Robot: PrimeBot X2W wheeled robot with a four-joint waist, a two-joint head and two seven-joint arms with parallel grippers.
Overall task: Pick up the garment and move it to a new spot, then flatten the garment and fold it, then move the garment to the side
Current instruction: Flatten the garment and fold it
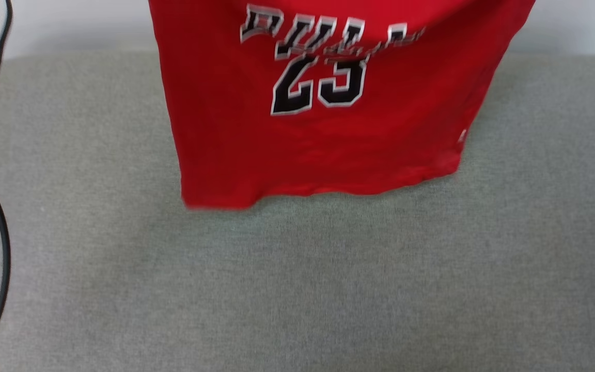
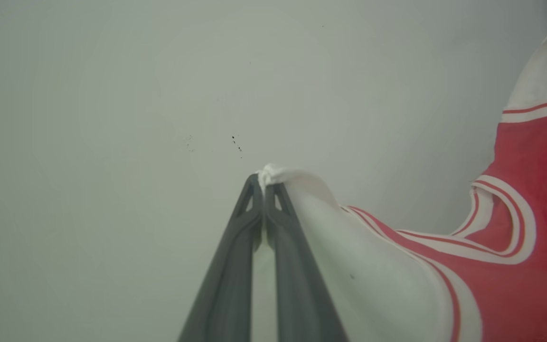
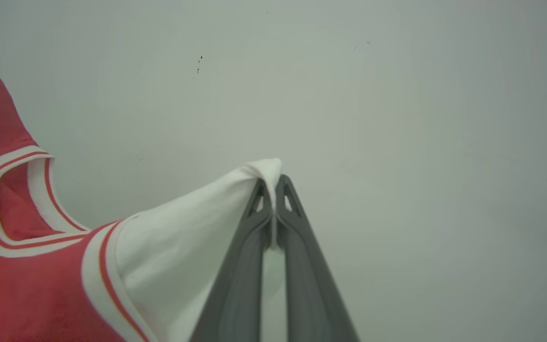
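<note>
Left claw [image 2: 264, 183] and right claw [image 3: 273, 183] are each seen pinched shut on a white sleeve tip of the garment [image 1: 318, 144], which is held up spread between them with its number facing the head camera. Its hem is hung low over the far half of the grey padded surface [image 1: 297, 289]; whether it is touching cannot be told. For a clean lay-down, the sleeves should be kept taut and level, the hem lowered first, and the black cable [image 1: 4, 243] avoided.
</note>
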